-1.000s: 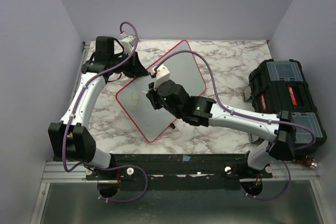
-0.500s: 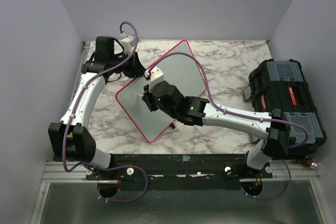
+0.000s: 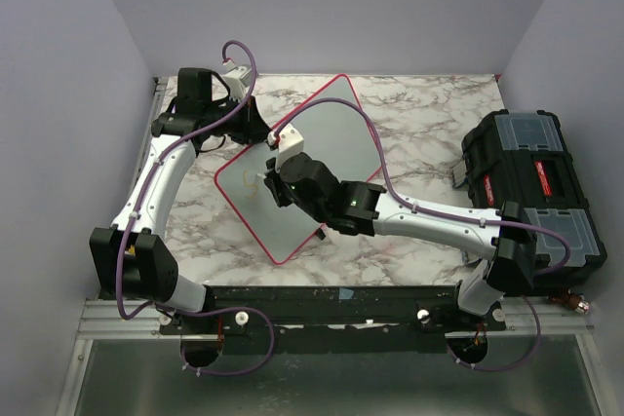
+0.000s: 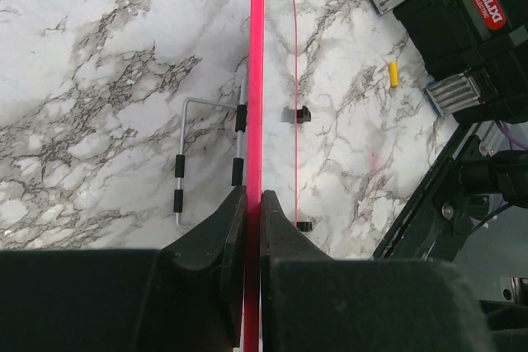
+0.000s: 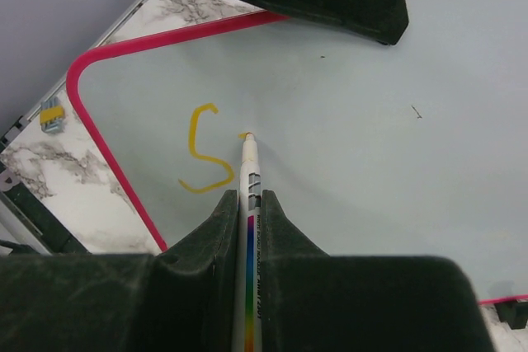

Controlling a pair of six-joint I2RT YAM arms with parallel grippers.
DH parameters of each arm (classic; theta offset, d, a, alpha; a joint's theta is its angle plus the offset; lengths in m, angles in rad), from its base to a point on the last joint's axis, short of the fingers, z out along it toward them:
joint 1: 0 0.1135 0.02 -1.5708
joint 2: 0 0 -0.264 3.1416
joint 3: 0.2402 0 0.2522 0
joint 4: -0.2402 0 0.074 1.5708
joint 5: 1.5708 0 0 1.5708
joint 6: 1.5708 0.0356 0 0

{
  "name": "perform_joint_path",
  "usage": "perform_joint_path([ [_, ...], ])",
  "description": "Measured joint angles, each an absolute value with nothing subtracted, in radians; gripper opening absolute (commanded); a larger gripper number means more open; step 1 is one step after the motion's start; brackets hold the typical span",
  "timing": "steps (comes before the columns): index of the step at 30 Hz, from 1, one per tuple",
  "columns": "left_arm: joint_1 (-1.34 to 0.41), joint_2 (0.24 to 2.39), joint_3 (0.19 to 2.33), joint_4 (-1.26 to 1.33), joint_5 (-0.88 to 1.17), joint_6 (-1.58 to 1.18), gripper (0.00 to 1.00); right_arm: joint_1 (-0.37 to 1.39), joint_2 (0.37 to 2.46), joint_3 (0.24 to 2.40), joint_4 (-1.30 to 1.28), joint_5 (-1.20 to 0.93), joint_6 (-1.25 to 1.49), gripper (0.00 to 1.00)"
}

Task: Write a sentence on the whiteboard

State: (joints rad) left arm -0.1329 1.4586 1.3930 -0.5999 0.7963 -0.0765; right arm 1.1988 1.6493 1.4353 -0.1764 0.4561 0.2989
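The whiteboard (image 3: 341, 133), pale grey with a red-pink rim (image 4: 256, 80), lies tilted on the marble table. My left gripper (image 4: 252, 195) is shut on its rim at the far left edge (image 3: 261, 135). My right gripper (image 5: 249, 195) is shut on a white marker (image 5: 248, 172) with a rainbow stripe, over the board's left part (image 3: 276, 185). The marker's tip (image 5: 245, 136) touches the board surface (image 5: 371, 121) just right of a yellow letter S (image 5: 206, 150), the only writing of the sentence that shows. A tiny yellow mark sits at the tip.
A black toolbox (image 3: 531, 182) stands at the right side of the table, also in the left wrist view (image 4: 462, 22). A small yellow cap (image 4: 393, 74) lies on the marble near it. A bent wire stand (image 4: 186, 162) sits beside the board's rim.
My right gripper has moved slightly left and down with the marker, ending beside the S. The left arm and the board have stayed still.
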Motion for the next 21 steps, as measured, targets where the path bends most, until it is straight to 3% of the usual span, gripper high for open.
perform_joint_path([
  [21,-0.133,1.456,1.391,-0.599,0.796,-0.079,0.00,1.198,1.636,1.441,-0.178,0.501,0.305,0.01],
])
